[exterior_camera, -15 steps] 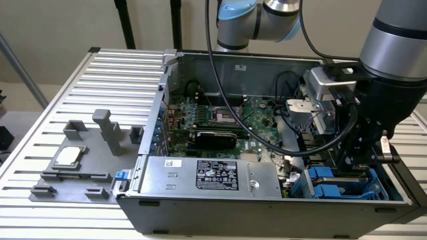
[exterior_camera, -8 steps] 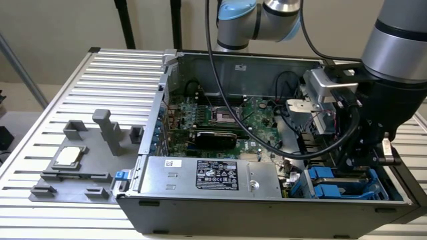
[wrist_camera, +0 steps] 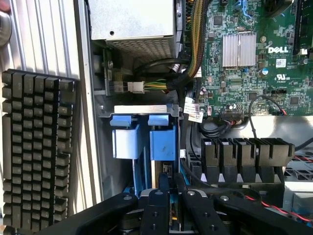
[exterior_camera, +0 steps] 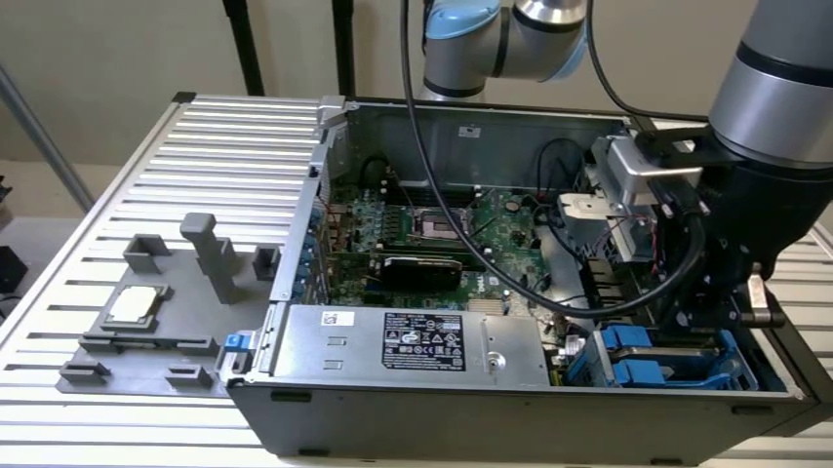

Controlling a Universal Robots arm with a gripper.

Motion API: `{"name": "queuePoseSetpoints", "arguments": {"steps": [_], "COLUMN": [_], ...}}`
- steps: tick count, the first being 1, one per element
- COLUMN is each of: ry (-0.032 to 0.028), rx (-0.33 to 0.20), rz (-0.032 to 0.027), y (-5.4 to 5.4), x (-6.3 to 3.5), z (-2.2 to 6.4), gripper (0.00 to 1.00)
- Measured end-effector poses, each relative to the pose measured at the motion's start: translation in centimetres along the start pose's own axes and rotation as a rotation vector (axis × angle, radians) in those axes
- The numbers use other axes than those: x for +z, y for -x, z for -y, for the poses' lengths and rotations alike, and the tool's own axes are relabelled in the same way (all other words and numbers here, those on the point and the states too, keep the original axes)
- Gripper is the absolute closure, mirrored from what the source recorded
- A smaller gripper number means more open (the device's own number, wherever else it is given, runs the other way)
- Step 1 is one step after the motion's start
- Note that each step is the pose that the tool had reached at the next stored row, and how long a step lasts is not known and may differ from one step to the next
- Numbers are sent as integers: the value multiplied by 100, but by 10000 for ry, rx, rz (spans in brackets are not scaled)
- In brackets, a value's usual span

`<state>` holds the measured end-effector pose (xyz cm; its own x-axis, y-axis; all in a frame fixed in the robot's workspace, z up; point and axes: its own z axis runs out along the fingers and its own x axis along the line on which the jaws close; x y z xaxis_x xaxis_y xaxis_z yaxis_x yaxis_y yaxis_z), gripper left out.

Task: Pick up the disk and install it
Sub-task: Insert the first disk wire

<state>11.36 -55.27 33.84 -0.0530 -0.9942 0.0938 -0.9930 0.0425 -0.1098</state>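
Currently pincer (wrist_camera: 168, 196) pinched nearly shut on disk (wrist_camera: 156, 166) in the bay (exterior_camera: 677, 366); slight tilt could jam blue rails.

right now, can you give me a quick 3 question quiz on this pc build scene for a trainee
1. True or false: the small square chip lies on the grey fixture outside the computer case.
2. Pick one. The gripper is: A) over the motherboard; B) down at the blue drive bay, fingers closed on the disk; C) above the grey fixture.
3. In the wrist view, what black item lies on the slatted table beside the case?

Key: 1 true; 2 B; 3 a keyboard.
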Motion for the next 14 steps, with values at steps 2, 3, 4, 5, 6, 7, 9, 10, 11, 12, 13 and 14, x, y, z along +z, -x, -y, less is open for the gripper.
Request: {"name": "queuePoseSetpoints", "arguments": {"steps": [2, 3, 4, 5, 6, 7, 9, 10, 11, 12, 13, 14], "ry": [1, 1, 2, 2, 3, 3, 3, 4, 4, 4, 3, 3], "rx": [-3, -5, -6, -8, -10, -11, -13, -14, -14, -13, -14, -13], "rz": [29, 43, 56, 68, 78, 91, 106, 113, 120, 124, 126, 128], "y": [-10, -15, -20, -23, -28, -31, -37, -39, -39, -39, -40, -40], "x": [5, 8, 11, 14, 17, 21, 25, 27, 27, 28, 28, 28], "z": [0, 0, 0, 0, 0, 0, -1, -1, -1, -1, 0, 0], "gripper": [84, 84, 84, 84, 84, 84, 84, 84, 84, 84, 84, 82]}}
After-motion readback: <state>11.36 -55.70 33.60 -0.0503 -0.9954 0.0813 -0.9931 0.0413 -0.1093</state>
